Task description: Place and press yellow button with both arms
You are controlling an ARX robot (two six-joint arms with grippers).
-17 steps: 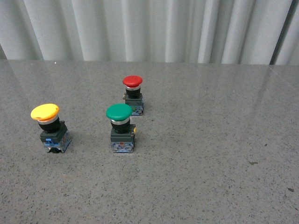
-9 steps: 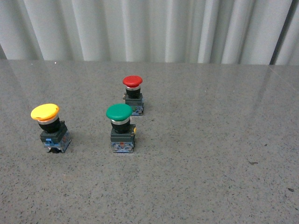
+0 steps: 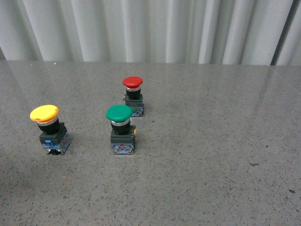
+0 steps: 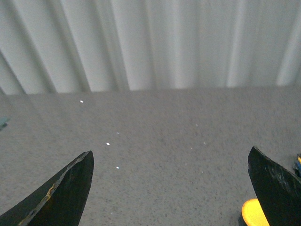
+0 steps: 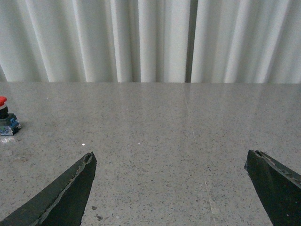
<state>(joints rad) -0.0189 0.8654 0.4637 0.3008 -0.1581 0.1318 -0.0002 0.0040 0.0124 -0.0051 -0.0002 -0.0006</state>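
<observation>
The yellow button [image 3: 45,114] stands upright on the grey table at the left of the front view, its black body on a blue-clipped base. Neither arm shows in the front view. In the left wrist view my left gripper [image 4: 170,162] is open over bare table, and an edge of the yellow button's cap [image 4: 253,213] peeks out beside one black finger [image 4: 277,183]. My right gripper [image 5: 169,160] is open too, with only table between its fingers.
A green-capped button [image 3: 120,114] stands near the table's middle, and a red-capped button [image 3: 133,83] stands behind it; the red one also shows at the edge of the right wrist view [image 5: 3,118]. A white curtain [image 3: 150,28] hangs behind the table's far edge.
The front view has shifted very slightly; the three buttons stand where they were.
</observation>
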